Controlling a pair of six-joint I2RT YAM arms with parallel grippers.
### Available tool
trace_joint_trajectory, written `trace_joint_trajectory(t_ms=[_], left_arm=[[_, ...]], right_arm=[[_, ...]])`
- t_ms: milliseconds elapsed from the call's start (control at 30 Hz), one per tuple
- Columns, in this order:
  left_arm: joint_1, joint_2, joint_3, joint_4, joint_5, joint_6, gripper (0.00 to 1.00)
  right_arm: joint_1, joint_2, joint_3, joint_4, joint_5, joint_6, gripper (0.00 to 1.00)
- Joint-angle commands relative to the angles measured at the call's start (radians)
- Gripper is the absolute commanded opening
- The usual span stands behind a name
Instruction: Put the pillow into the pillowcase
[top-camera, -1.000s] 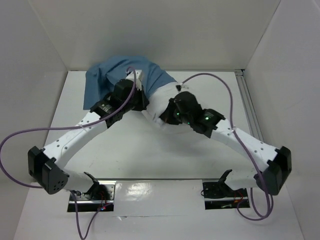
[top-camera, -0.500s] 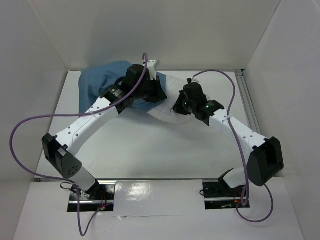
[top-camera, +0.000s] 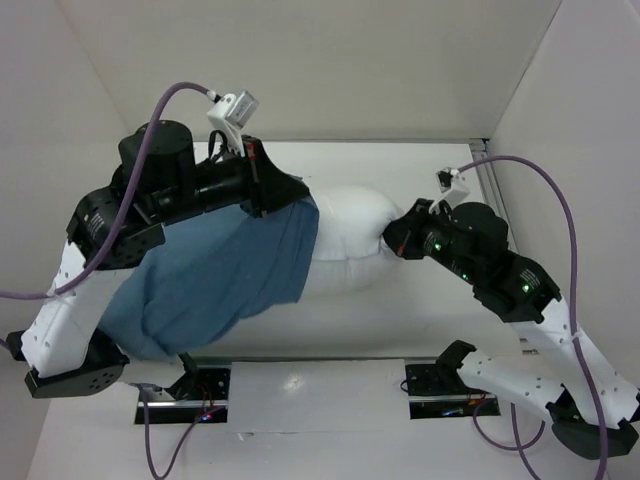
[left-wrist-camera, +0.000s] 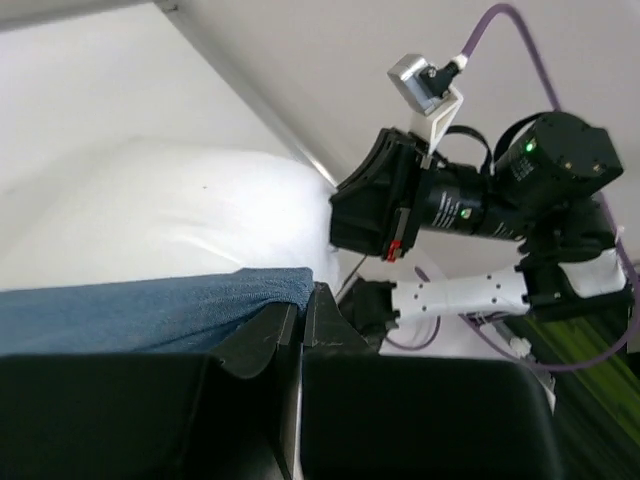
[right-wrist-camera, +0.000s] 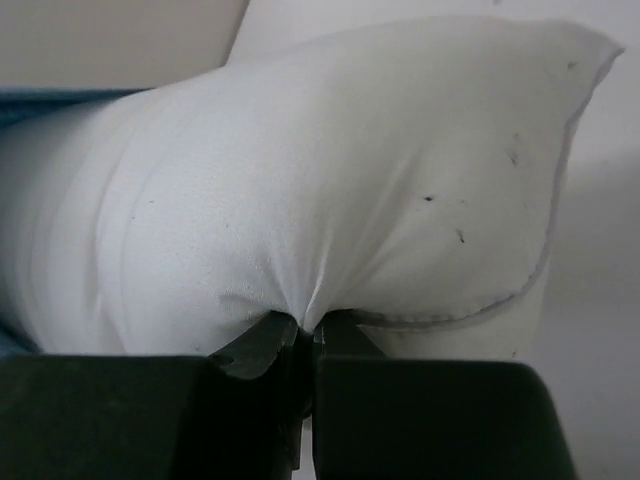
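Right gripper (top-camera: 392, 238) has its jaws pressed together on a small fold of white fabric, pinching the pillow (top-camera: 350, 235) at its 3 o'clock end in the overhead view. From the right wrist camera, the cloth puckers into creases where it enters the closed fingertips (right-wrist-camera: 268, 345). The plump body of the pillow bulges above them, with a seamed corner pointing to 2 o'clock.

Opposite, the left gripper (top-camera: 287, 195) is also clamped. Its wrist view shows the hemmed edge of the pillowcase (left-wrist-camera: 150, 310) caught between the black fingers (left-wrist-camera: 262, 340), with no gap visible between them. That grip sits at about 10 o'clock of the pillow in the overhead view.

The pillow stretches lengthwise between the two grippers, from 9 to 3 o'clock, near the middle of the table (top-camera: 400, 315). Its 9 o'clock end is covered by the blue pillowcase, while the rest lies bare and white. Whether the cloth wraps fully around that end cannot be told. From the left gripper the pillowcase drapes wrinkled toward 7 o'clock, spreading over the left arm's lower links.

Beyond the right gripper, the right arm runs down toward 5 o'clock. A purple cable (top-camera: 560, 210) loops above it near the right wall.
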Motion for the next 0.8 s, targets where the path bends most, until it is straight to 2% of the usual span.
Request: trace_joint_trajectory(t_ms=[0,133,233,300,333,367,433,467,500,567,600,700,767], left_arm=[[-0.014,0.077,0.076,0.003,-0.01,-0.001,0.0],[0.067,0.206,0.131,-0.102,-0.021,0.044,0.0],[0.159,0.333,0.154,-0.102,-0.021,0.08,0.0],[0.202,0.468,0.171,-0.082,-0.021,0.106,0.0],[0.231,0.514,0.171,-0.073,-0.067,0.115,0.0],[0.231,0.557,0.194,-0.073,-0.116,0.124,0.01],[0.244,0.657,0.232,-0.097,-0.2,0.134,0.17],[0.244,0.674,0.275,-0.111,-0.213,0.156,0.42],[0.244,0.674,0.276,-0.111,-0.213,0.157,0.53],[0.232,0.616,0.262,-0.09,-0.248,0.18,0.69],[0.231,0.587,0.251,-0.071,-0.26,0.18,0.82],[0.208,0.475,0.236,-0.021,-0.324,0.197,0.94],[0.208,0.435,0.236,-0.008,-0.358,0.197,0.94]], right_arm=[[0.013,0.007,0.017,-0.251,-0.037,-0.008,0.0],[0.013,0.083,0.095,-0.437,-0.098,-0.017,0.0],[0.013,0.184,0.166,-0.515,-0.048,0.01,0.01],[0.013,0.248,0.181,-0.451,-0.014,-0.034,0.09],[-0.006,0.287,0.192,-0.426,0.018,-0.06,0.17],[-0.006,0.393,0.244,-0.415,0.136,-0.075,0.4],[-0.023,0.507,0.318,-0.395,0.262,-0.085,0.74],[-0.081,0.606,0.389,-0.385,0.323,-0.109,0.8],[-0.129,0.645,0.414,-0.329,0.31,-0.129,0.87],[-0.245,0.728,0.453,-0.268,0.255,-0.164,0.91],[-0.36,0.745,0.453,-0.186,0.162,-0.18,0.92],[-0.556,0.814,0.48,-0.127,0.006,-0.18,0.92],[-0.618,0.825,0.493,-0.118,-0.062,-0.18,0.92]])
